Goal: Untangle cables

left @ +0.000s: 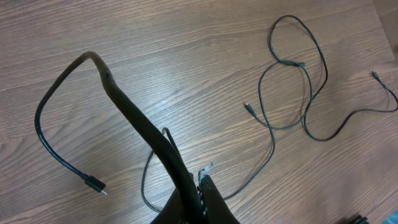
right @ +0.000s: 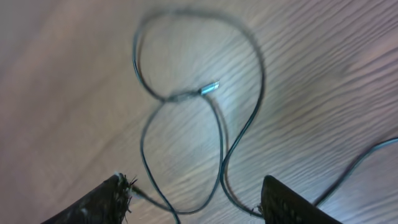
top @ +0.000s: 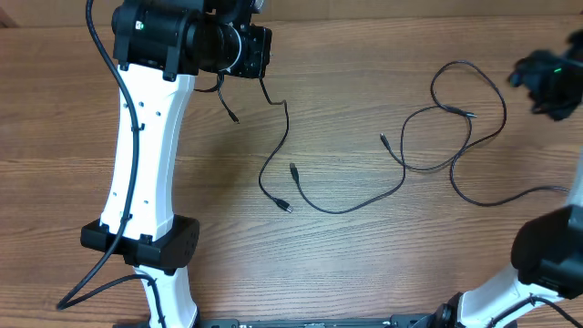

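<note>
Overhead: fixed, looks straight down on the table [top: 364,273] from far off, with both arms in frame.

Left wrist: raised, oblique, faces across toward the right side. The held cable [left: 127,109] from the left gripper [left: 202,180] crosses the foreground.

Right wrist: low, close and blurred, looks down between the parted fingers of the right gripper [right: 194,183].

Shared by all three views: the looped cable [top: 460,111] [left: 297,63] [right: 186,96].

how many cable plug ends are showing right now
6. Upper-left plug; upper centre plug; lower centre plug; mid-right plug; right plug; far-right plug, seen in the left wrist view only. Others may be hidden.
</note>
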